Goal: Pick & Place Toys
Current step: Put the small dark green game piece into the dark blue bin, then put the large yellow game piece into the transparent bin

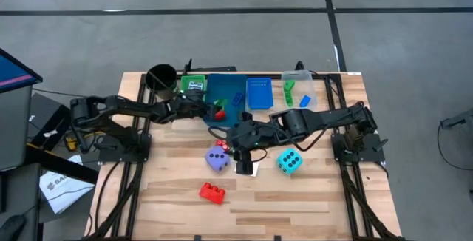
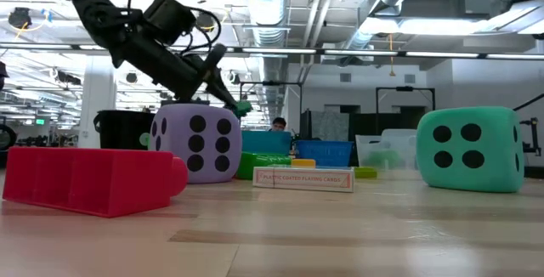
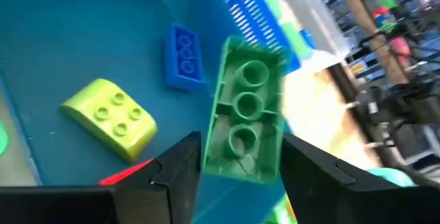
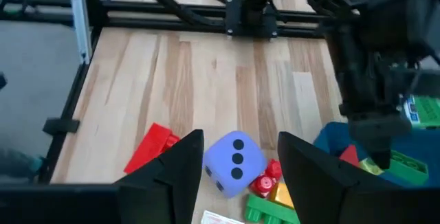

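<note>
The left gripper [image 3: 237, 172] hangs over the dark blue plastic tray [image 1: 224, 87]. Its fingers stand apart, and a green plastic three-stud brick [image 3: 245, 119] is between them, tilted. Whether the fingers touch this brick, I cannot tell. The left wrist view shows what lies in that tray: a yellow-green rounded brick [image 3: 113, 116] and a small blue brick [image 3: 184, 56].

From above, the right gripper [image 1: 244, 151] is near the table's centre, just at 3 o'clock of the purple dotted dice cube [image 1: 216, 157]. The right wrist view shows its fingers apart with nothing between them, above the cube. The teal dotted dice cube [image 1: 289, 161] sits further toward 3 o'clock, and the red plastic brick [image 1: 212, 191] lies at 6 o'clock of the purple cube.

The low view shows a white card box [image 2: 303, 178] standing between the two cubes.
</note>
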Motion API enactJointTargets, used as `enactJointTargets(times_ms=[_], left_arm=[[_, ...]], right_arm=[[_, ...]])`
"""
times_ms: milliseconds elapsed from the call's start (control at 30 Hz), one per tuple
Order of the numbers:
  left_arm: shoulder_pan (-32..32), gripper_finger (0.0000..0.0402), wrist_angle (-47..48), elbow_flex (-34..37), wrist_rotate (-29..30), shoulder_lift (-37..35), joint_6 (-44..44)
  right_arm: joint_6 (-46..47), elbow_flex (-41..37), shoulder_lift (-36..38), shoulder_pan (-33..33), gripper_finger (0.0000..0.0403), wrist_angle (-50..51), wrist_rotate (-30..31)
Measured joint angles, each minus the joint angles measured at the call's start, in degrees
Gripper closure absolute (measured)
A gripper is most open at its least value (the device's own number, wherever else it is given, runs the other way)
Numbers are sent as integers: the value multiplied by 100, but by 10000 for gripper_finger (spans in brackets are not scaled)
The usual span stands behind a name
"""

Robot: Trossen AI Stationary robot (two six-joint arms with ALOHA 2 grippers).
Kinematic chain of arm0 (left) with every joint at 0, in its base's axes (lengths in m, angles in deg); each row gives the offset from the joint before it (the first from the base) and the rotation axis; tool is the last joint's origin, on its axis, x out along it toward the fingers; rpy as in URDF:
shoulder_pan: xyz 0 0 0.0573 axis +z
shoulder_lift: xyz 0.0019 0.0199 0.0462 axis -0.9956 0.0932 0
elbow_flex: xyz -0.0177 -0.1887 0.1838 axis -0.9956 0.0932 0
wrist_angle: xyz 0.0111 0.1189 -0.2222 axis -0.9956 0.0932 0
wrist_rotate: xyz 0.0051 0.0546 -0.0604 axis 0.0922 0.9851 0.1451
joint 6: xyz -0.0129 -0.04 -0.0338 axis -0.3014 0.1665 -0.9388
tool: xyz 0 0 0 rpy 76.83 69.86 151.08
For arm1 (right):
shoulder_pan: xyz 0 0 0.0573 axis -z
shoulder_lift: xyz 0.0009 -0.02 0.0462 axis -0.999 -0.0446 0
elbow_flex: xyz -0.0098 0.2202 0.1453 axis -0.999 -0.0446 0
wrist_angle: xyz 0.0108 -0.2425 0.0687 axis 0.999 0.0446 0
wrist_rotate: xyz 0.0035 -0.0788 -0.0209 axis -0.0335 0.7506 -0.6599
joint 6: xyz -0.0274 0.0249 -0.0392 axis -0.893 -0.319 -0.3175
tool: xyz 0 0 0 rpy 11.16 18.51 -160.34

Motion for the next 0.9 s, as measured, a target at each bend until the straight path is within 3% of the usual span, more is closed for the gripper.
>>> enactJointTargets(times_ms=[100,267,367,633,900], left_arm=[[15,209,-10,-5,-186,-160,-133],[81,184,12,-3,-977,-370,-144],[79,166,31,-3,-1324,-478,186],[-18,136,266,1,-2821,-982,531],[-771,139,495,1,-2857,-1498,2223]], right_arm=[[477,0,0,56,219,-4,50],[1422,0,0,136,219,-4,64],[1772,0,0,125,219,-2,77],[2699,0,0,-199,219,64,402],[2828,0,0,-461,219,321,1023]])
